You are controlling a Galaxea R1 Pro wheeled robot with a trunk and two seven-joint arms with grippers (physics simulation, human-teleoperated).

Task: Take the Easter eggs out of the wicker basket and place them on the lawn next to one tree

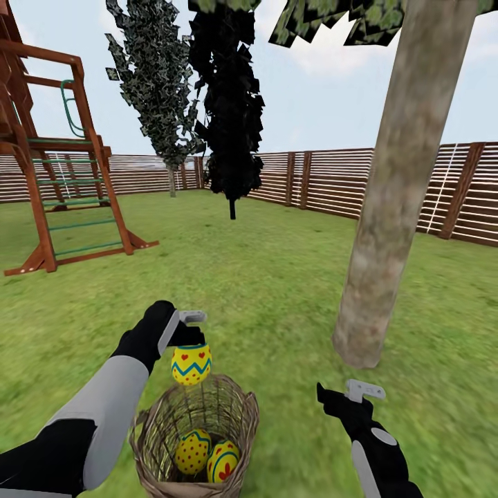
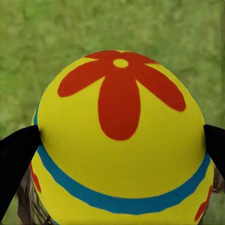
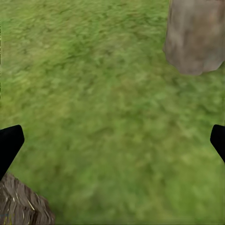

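yellow egg point(image 1: 191, 364) in left end effector point(image 1: 188, 340), above wicker basket point(image 1: 243, 415)

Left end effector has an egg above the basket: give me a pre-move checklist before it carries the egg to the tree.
1. Grip: left end effector is shut on the lifted egg, fingers on both sides in the left wrist view: ok.
2. Egg clear of the wicker basket rim: ok.
3. Lawn between basket and tree trunk free of obstacles: ok.
4. Right end effector open, holding nothing: ok.
5. Two eggs remain in the basket: task not done.
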